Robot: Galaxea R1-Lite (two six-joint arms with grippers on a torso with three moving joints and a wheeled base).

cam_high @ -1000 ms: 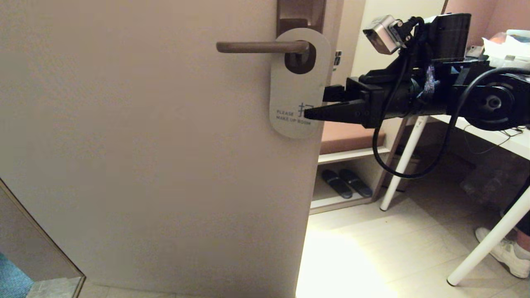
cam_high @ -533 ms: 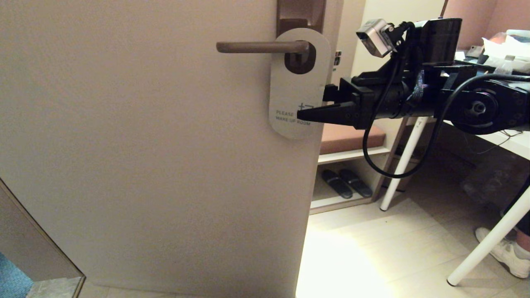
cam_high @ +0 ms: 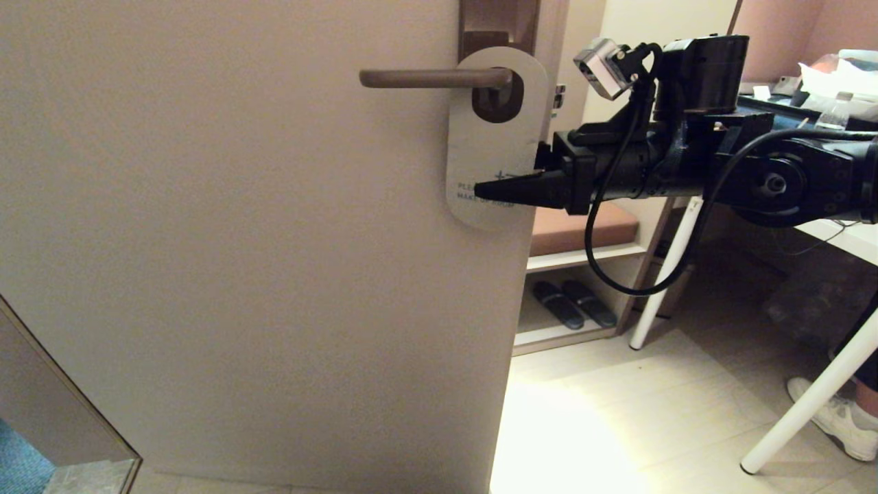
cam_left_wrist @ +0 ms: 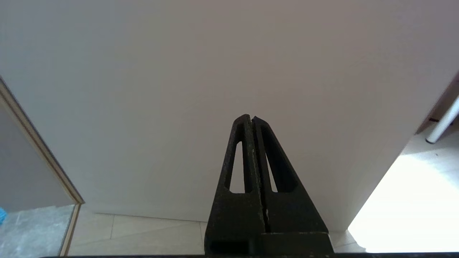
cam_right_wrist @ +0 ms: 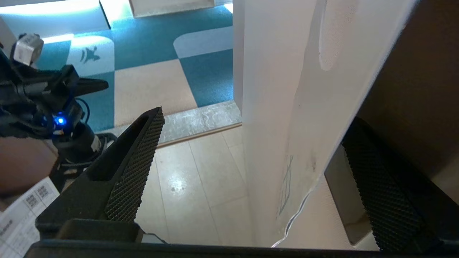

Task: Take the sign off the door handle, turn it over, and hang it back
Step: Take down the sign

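The sign hangs by its big hole on the door handle, upper centre of the head view, pale grey face out. It looks a thin, light, bendy card, best pinched at its right edge. The right gripper reaches in from the right, fingers spread either side of that edge, one hidden behind it. Its lettering is partly covered. The left gripper, fingers pressed together, idles before the door.

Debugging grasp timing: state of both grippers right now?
Left gripper: shut, empty, parked facing the door.
Right gripper: open, jaws either side of the sign on the door handle, not yet clamped.
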